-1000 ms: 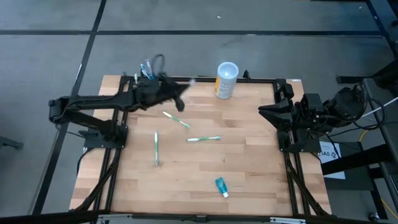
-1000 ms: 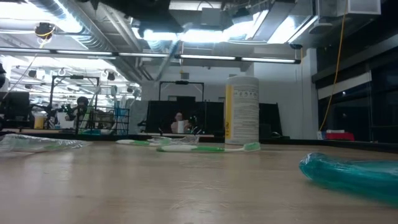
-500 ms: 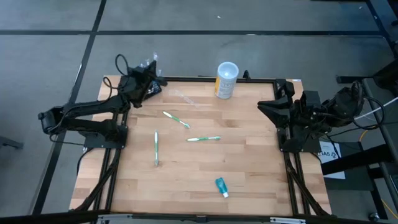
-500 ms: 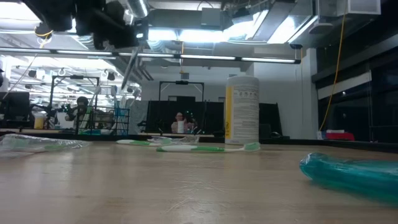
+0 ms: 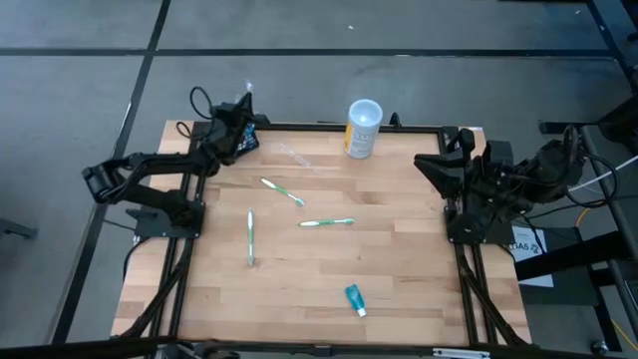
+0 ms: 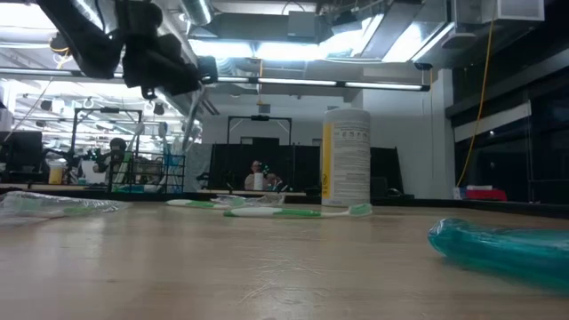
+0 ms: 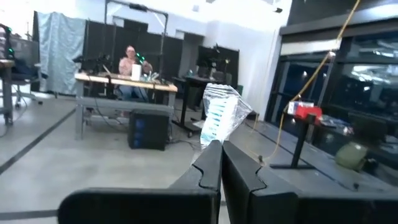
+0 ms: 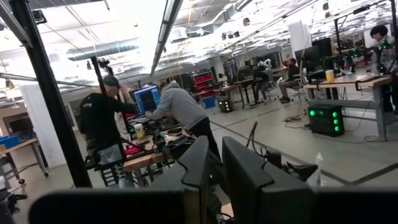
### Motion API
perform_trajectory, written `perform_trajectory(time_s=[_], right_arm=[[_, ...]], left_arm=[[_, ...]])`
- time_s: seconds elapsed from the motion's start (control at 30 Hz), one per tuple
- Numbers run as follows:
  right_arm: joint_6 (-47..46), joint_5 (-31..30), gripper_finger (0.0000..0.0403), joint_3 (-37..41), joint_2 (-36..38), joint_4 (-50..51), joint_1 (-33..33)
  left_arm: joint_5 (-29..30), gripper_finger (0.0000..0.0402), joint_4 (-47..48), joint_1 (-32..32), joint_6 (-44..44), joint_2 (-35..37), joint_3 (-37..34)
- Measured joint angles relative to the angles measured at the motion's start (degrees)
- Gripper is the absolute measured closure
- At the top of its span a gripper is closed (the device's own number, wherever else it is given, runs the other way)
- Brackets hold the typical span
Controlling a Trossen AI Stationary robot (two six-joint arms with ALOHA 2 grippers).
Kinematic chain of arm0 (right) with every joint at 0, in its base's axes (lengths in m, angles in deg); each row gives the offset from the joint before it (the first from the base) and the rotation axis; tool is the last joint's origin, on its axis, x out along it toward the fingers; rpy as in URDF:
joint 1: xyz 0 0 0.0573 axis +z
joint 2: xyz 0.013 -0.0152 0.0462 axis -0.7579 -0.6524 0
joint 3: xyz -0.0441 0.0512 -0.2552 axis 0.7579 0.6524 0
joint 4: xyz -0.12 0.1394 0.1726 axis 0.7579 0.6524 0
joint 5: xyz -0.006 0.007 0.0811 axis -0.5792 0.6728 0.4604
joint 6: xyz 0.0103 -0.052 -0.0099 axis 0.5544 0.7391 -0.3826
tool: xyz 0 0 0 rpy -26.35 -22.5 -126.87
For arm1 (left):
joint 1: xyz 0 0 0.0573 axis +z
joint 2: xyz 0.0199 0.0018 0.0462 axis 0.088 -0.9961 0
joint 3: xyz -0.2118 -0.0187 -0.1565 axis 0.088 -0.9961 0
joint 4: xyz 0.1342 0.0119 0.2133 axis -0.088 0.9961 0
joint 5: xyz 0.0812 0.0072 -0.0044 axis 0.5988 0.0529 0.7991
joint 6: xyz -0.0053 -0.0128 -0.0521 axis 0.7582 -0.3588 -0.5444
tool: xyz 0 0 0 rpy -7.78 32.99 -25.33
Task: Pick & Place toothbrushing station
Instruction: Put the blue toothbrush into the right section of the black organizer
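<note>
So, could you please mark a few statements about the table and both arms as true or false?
1. Three toothbrushes lie on the table. True: one, another, a third.
2. The white-and-yellow cup lies on its side. False: it stands upright at the far edge.
3. The left gripper is shut on a clear crinkled packet. True.
4. The right gripper holds the teal tube. False: the tube lies on the table near the front edge; the right gripper is empty at the table's right edge.
</note>
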Motion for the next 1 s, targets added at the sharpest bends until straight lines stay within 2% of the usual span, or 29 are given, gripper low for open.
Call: perform_trajectory(time_s=[0.17,0.53,0.67,0.8,1.0], right_arm=[[-1.04,-0.74,0.0353,0.0,0.0,0.01,0.0],[-1.08,-1.47,0.0353,0.0,0.0,0.01,0.0],[-1.08,-1.47,0.0353,0.0,0.0,0.01,0.0],[-1.25,-1.47,0.0353,0.0,0.01,-0.01,0.0],[-1.23,-1.47,0.0353,0.0,0.02,0.01,0.0]], left_arm=[[0.45,0.04,-1.76,-1.38,-0.14,-2.07,-0.01],[5.94,0.04,-1.55,-4.73,1.14,-0.12,-0.01],[7.67,0.04,1.68,-5.54,1.16,-0.14,-0.01],[7.99,0.04,5.52,-5.54,-1.5,-0.14,-0.05],[9.92,0.04,5.14,-5.54,-5.66,-0.12,-3.48]])
